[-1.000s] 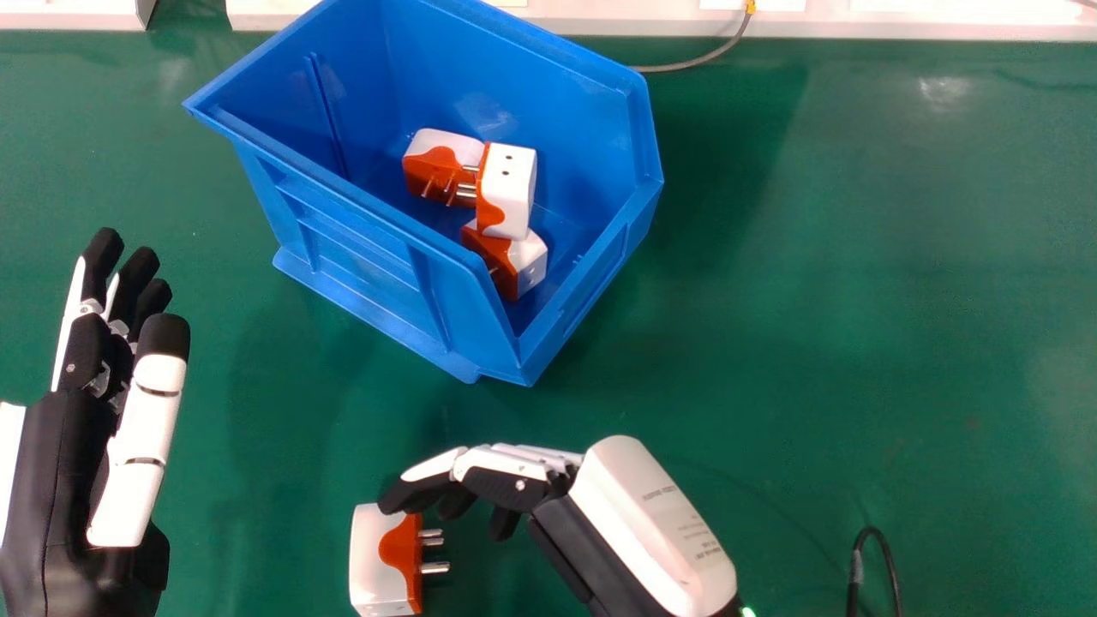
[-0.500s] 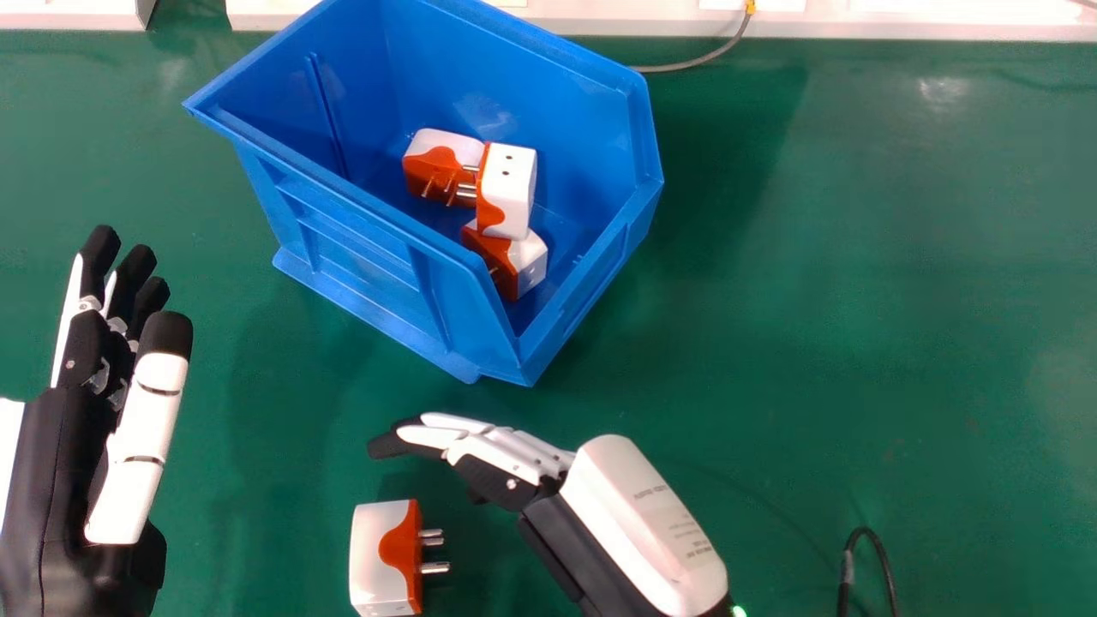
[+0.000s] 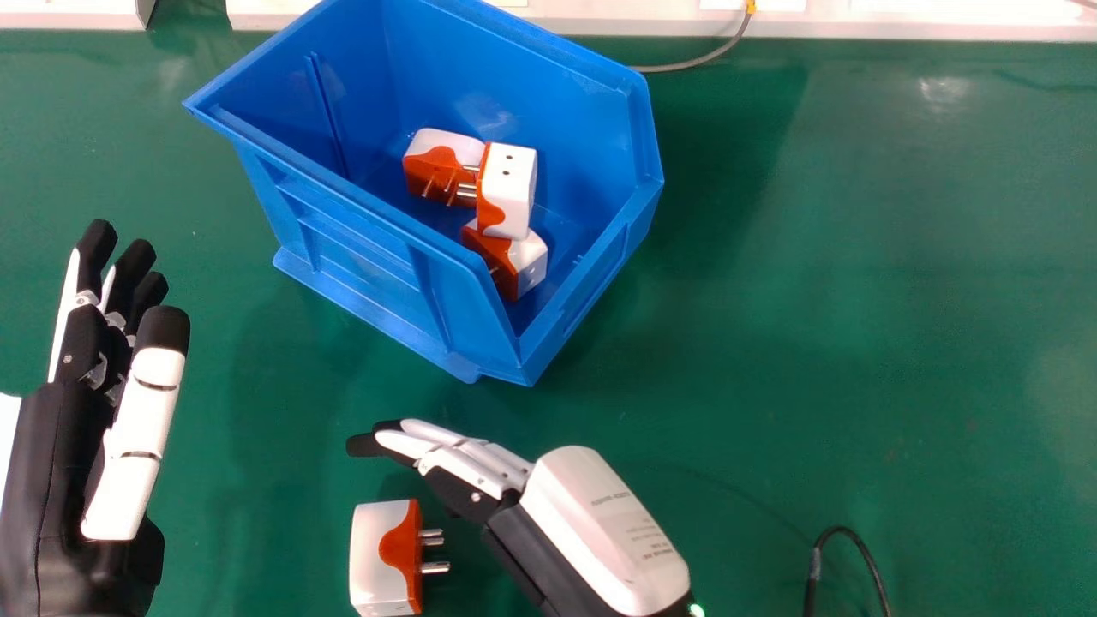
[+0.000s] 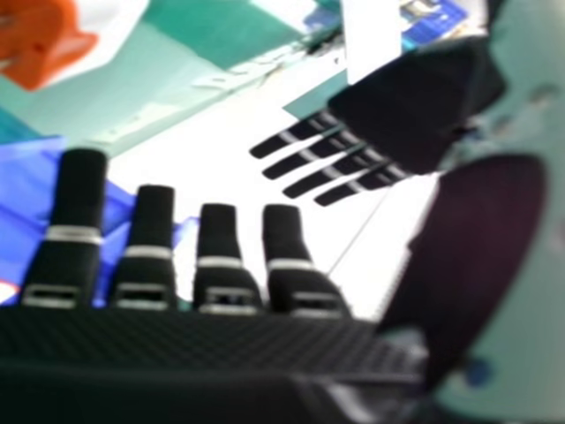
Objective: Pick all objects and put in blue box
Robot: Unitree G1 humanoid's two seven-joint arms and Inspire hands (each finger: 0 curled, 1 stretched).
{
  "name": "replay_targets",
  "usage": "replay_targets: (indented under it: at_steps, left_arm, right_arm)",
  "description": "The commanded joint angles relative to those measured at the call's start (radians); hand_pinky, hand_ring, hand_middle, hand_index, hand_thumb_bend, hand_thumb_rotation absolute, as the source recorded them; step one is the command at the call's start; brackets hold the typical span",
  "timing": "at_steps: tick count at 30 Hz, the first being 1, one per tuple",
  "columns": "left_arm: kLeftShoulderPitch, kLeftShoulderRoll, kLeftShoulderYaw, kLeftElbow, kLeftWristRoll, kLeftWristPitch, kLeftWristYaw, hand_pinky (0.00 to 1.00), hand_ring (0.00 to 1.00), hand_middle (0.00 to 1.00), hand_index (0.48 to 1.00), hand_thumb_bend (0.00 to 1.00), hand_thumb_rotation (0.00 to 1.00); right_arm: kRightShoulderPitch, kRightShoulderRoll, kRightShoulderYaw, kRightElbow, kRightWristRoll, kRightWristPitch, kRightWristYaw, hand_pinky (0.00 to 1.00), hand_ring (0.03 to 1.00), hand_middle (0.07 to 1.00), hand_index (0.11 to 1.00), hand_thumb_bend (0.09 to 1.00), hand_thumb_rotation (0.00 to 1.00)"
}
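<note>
As the head view looks down on a glossy green tabletop [image 3: 814, 343], the left hand [image 3: 64, 437] lies along the left edge with its fingers extended and its thumb held apart from them. To its right, near the bottom edge, a white and orange plug adapter [image 3: 377, 561] sits on the green surface, its metal prongs pointing right. Farther up, a blue box [image 3: 360, 257] stands at an angle, with three more adapters [image 3: 510, 193] heaped inside it. The right hand [image 3: 480, 467] comes in from the bottom edge, its fingers straight, with small gaps between them in the right hand view; it is between the loose adapter and the box, near both. Soft shadow falls on the surface right of the box. Behind the box, a grey cable [image 3: 703, 58] with a yellow tip curves toward a white ledge [image 3: 600, 23] running along the far edge, broken by a gap toward the left. A dark cable [image 3: 874, 570] loops at lower right, and a bright reflection shines on the green at upper right.
</note>
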Motion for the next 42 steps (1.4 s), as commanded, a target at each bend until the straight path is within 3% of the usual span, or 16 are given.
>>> replay_targets:
  at_steps: [1, 5, 8, 13, 21, 28, 34, 39, 42]
  left_arm:
    - [0.004, 0.008, 0.012, -0.031, -0.009, -0.007, -0.001, 0.97, 0.97, 0.97, 0.982, 0.61, 0.72]
    - [0.004, 0.008, 0.015, -0.038, 0.000, 0.003, 0.007, 0.97, 0.96, 0.97, 0.979, 0.63, 0.72]
    - [0.003, 0.008, 0.014, -0.045, -0.005, 0.012, 0.008, 0.96, 0.96, 0.97, 0.981, 0.65, 0.72]
    - [-0.001, 0.005, 0.014, -0.045, 0.001, 0.012, 0.014, 0.97, 0.97, 0.98, 0.987, 0.66, 0.73]
    - [0.002, -0.006, 0.012, -0.064, 0.003, 0.035, 0.040, 0.95, 0.96, 0.96, 0.976, 0.68, 0.72]
    - [0.002, -0.004, 0.016, -0.053, 0.001, 0.026, 0.041, 0.93, 0.95, 0.96, 0.969, 0.70, 0.70]
    - [0.008, -0.002, 0.016, -0.060, -0.002, 0.030, 0.037, 0.94, 0.95, 0.96, 0.972, 0.70, 0.71]
    - [0.016, 0.002, 0.014, -0.071, 0.005, 0.034, 0.037, 0.95, 0.96, 0.97, 0.982, 0.69, 0.72]
    - [0.010, 0.008, 0.016, -0.057, 0.000, 0.021, 0.026, 0.96, 0.97, 0.97, 0.988, 0.69, 0.73]
  right_arm:
    - [-0.015, 0.021, 0.024, 0.006, -0.016, 0.004, -0.022, 0.62, 0.832, 0.883, 0.837, 0.912, 0.22]
    - [-0.036, 0.022, 0.032, 0.042, -0.036, 0.009, -0.044, 0.62, 0.822, 0.881, 0.831, 0.898, 0.22]
    - [-0.054, 0.026, 0.039, 0.068, -0.044, 0.019, -0.055, 0.61, 0.813, 0.878, 0.828, 0.888, 0.21]
    - [-0.081, 0.035, 0.046, 0.099, -0.068, 0.042, -0.076, 0.62, 0.811, 0.870, 0.826, 0.860, 0.21]
    - [-0.136, 0.046, 0.052, 0.160, -0.094, 0.067, -0.119, 0.64, 0.812, 0.865, 0.822, 0.855, 0.21]
    - [-0.172, 0.053, 0.058, 0.194, -0.108, 0.092, -0.131, 0.67, 0.821, 0.866, 0.810, 0.863, 0.20]
    - [-0.203, 0.061, 0.071, 0.235, -0.120, 0.111, -0.152, 0.67, 0.819, 0.862, 0.804, 0.871, 0.21]
    - [-0.223, 0.060, 0.083, 0.258, -0.132, 0.136, -0.154, 0.67, 0.817, 0.859, 0.803, 0.880, 0.22]
    - [-0.232, 0.058, 0.089, 0.270, -0.141, 0.148, -0.155, 0.66, 0.813, 0.856, 0.803, 0.886, 0.22]
